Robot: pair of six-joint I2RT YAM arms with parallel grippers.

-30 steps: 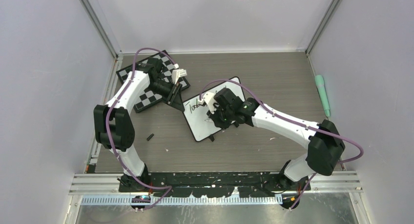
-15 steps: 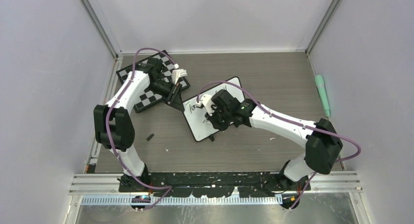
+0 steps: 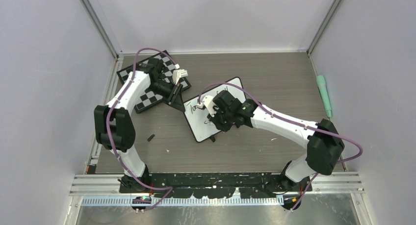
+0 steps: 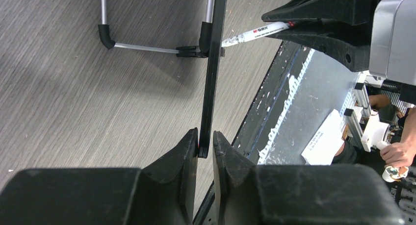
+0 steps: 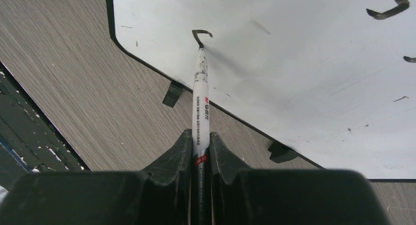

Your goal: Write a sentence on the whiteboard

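The whiteboard (image 3: 230,87) lies slanted at mid-table, white with a thin black frame. My left gripper (image 3: 177,99) is shut on its far-left corner; the left wrist view shows that frame (image 4: 212,78) edge-on between the gripper's (image 4: 204,145) jaws. My right gripper (image 5: 200,139) is shut on a white marker (image 5: 201,97), low over the board's (image 5: 294,68) near-left part. The tip touches the board at a small fresh hook stroke (image 5: 201,34). Of the sentence, black strokes (image 5: 387,10) show higher up on the board. My right arm hides most of the writing from above.
A black-and-white chessboard (image 3: 147,95) lies under my left arm at the back left. A green pen-like object (image 3: 324,95) rests by the right wall. A small black cap (image 3: 151,137) lies on the wood left of the board. The board's metal stand legs (image 4: 142,47) rest on the table.
My right gripper has moved the marker just a little on the board and set down a new stroke there. The left arm and the board have stayed put.
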